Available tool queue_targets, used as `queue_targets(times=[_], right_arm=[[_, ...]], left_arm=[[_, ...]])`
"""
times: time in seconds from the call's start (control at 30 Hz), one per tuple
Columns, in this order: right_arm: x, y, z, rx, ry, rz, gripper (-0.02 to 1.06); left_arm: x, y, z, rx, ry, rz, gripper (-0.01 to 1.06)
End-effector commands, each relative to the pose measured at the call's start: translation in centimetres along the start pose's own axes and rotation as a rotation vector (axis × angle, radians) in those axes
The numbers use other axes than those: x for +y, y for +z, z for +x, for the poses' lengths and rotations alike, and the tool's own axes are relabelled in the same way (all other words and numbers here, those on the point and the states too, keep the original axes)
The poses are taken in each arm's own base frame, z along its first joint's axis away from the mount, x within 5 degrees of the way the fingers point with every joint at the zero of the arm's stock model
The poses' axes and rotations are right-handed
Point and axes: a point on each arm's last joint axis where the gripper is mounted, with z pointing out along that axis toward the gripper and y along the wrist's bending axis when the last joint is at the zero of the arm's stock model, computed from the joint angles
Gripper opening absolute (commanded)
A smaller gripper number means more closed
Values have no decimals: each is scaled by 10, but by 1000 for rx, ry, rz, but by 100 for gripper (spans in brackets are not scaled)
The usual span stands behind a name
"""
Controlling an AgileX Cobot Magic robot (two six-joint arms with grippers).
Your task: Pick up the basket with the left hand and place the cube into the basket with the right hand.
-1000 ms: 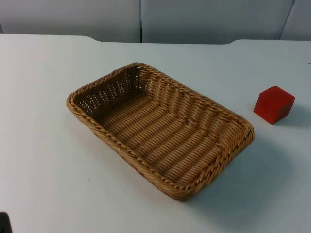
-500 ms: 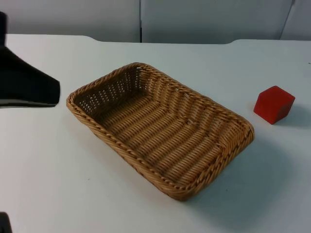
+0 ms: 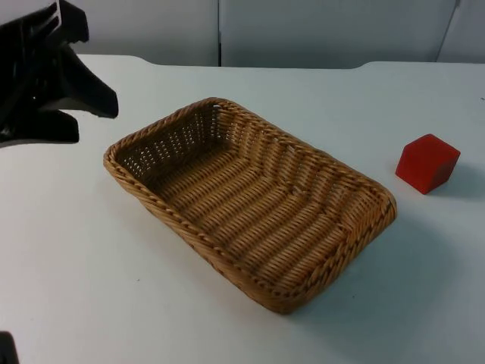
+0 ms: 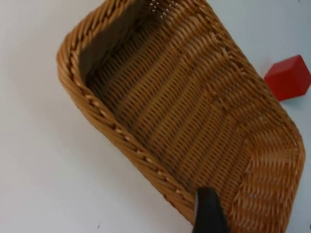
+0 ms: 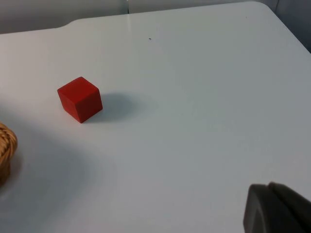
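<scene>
An empty woven wicker basket lies in the middle of the white table. A red cube rests on the table to its right, apart from it. My left gripper hovers at the far left, just outside the basket's left end, its two fingers spread open and holding nothing. The left wrist view looks down into the basket with the cube beyond it, and a black fingertip stands over the rim. The right wrist view shows the cube, a bit of basket rim, and part of my right gripper well away from the cube.
The grey partition wall closes the table at the back. Bare white table lies in front of the basket and around the cube.
My left arm has come into the top view from the left edge and moved toward the back, near the basket's left end. Basket and cube have not moved.
</scene>
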Motion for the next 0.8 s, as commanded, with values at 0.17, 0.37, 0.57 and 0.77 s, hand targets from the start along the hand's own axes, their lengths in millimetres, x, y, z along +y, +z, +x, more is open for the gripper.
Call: queue_targets(times=[0.17,0.37,0.57,0.77], right_arm=[[0,1,1,-9,0,-6,0],[0,1,1,-9,0,-6,0],[0,1,1,-9,0,-6,0],[0,1,1,-9,0,-6,0]], left_arm=[[13,24,-2,72,-116,-67,51],[35,49,7,158,-196,-128,51],[44,60,11,180,-211,-158,51],[40,65,2,162,-259,-123,51]])
